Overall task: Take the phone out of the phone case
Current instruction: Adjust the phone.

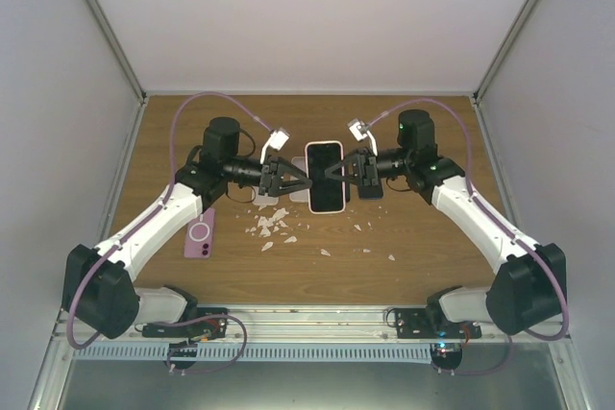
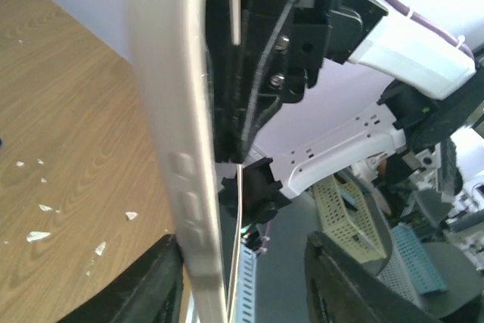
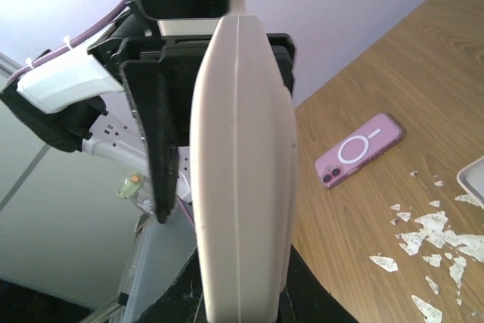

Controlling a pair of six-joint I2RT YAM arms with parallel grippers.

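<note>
While weighing the grip, note the phone (image 1: 325,162) seated in the phone case (image 1: 325,145), held clear of the worktop (image 1: 432,237) above its middle, a little toward the far edge, screen up. See the right gripper (image 1: 338,172) pressed together on the right long edge of the phone case. See the left gripper (image 1: 300,180) at the left long edge with jaws spread, one finger (image 2: 155,289) against the cream rim and the other apart from it, so probably bearing nothing.

Treat the pair as a stiff, fairly light slab with a slick glass face and a smooth rounded rim, likely to slip under a narrow pinch and to twist about a one-sided hold. Expect flex only at the lip of the case, none in the phone. Judge the corners best for peeling: take a rim corner, then push the phone's back through. Pinch bare glass only after freeing the lip. Avoid squeezing the button bumps (image 2: 185,187). Keep low over the wood: dropped, could crack. Leave the pink phone (image 1: 200,235) near the left edge and the white scraps (image 1: 272,226) alone.
</note>
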